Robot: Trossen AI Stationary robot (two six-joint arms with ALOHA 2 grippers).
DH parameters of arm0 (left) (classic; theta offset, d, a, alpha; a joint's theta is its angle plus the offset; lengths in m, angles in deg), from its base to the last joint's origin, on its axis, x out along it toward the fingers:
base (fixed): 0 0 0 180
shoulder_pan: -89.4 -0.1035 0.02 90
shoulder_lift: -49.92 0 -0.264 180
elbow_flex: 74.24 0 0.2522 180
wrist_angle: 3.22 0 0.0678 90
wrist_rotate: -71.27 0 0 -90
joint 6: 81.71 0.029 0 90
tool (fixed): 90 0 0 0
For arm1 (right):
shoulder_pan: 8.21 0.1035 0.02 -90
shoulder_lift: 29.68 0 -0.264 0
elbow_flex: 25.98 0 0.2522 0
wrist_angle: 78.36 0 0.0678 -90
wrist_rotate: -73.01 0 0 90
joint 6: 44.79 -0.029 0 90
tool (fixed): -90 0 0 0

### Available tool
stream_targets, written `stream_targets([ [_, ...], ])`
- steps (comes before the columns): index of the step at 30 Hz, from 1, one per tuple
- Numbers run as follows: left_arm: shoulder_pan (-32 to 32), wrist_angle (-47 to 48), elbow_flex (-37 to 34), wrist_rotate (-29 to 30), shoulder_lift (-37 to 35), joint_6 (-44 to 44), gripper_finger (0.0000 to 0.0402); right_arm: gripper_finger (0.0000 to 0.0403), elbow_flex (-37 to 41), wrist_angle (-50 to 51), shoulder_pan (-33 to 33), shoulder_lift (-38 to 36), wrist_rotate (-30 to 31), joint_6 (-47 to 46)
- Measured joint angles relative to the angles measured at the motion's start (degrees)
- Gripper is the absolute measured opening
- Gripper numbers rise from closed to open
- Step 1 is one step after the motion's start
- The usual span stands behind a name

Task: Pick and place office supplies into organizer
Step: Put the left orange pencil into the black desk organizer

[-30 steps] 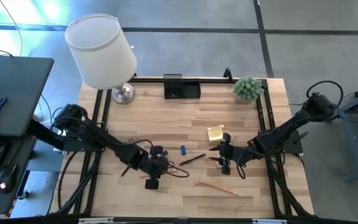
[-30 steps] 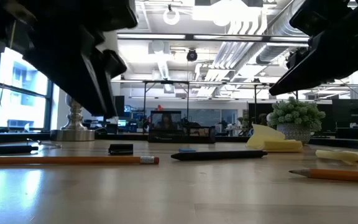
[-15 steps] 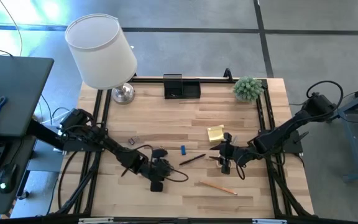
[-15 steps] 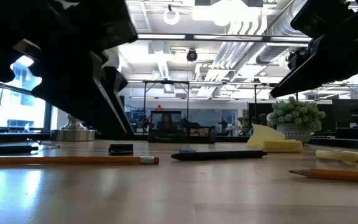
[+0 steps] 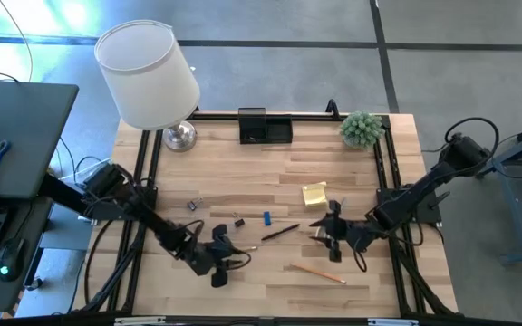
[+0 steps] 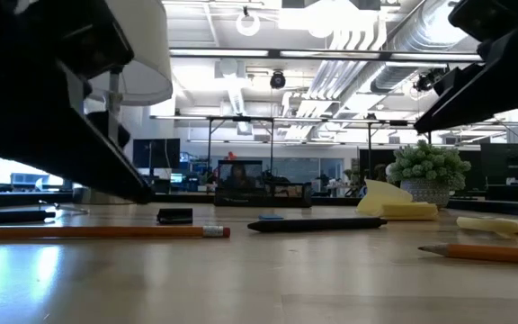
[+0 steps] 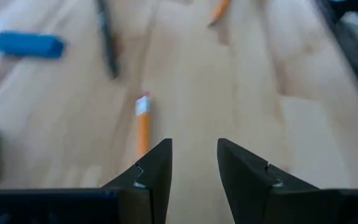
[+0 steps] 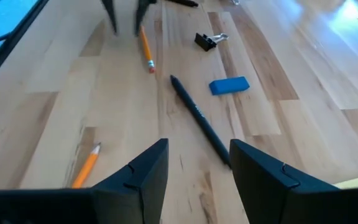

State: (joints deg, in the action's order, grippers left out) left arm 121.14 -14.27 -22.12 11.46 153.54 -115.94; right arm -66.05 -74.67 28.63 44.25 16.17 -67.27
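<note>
— Which arm is better placed for the pencil with the eraser?

— The left gripper (image 5: 217, 263). In the high view it sits low over the near-left part of the table (image 5: 361, 172), and its wrist view shows the eraser pencil (image 7: 143, 127) lying straight ahead of the fingers, with its long axis running away from them and the eraser end farthest out. The jaws stand apart with nothing between them.

— And the right arm?

— The right gripper (image 8: 194, 163) hovers on the other side, also parted and holding nothing. The dark pen (image 8: 199, 120) lies just ahead of it, slanting away toward the blue piece (image 8: 229, 85) and a black binder clip (image 8: 207, 41). A second pencil (image 8: 86, 164) rests beside its fingers.

— Where does everything have to go?

— The organizer (image 5: 264, 127) stands at the far edge of the table, well apart from both grippers. The yellow sticky-note pad (image 5: 314, 193) lies between it and the right gripper.

— So what does the next move hinge on?

— Probably on the left gripper dropping forward along the pencil's line, then turning so its fingers straddle the shaft.
</note>
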Motion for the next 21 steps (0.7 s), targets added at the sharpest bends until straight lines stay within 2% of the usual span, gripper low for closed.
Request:
stream_targets([
  [6,0.7,0.1,0.1,6.8,0.6,-1.5,0.0117,0.0167,0.0,-0.3,1.4,0.0,0.9,0.7],
  [12,0.6,1.0,0.1,6.6,0.6,-2.3,0.0117,0.0167,0.0,-0.4,1.9,0.0,0.8,3.4],
  [18,0.6,2.1,0.2,4.7,3.8,-8.0,0.0117,0.0167,0.0,-0.8,1.0,0.0,0.9,7.2],
  [21,0.6,1.2,0.3,6.6,5.7,-10.6,0.0117,0.0167,0.0,-1.4,0.1,0.0,0.9,9.1],
])
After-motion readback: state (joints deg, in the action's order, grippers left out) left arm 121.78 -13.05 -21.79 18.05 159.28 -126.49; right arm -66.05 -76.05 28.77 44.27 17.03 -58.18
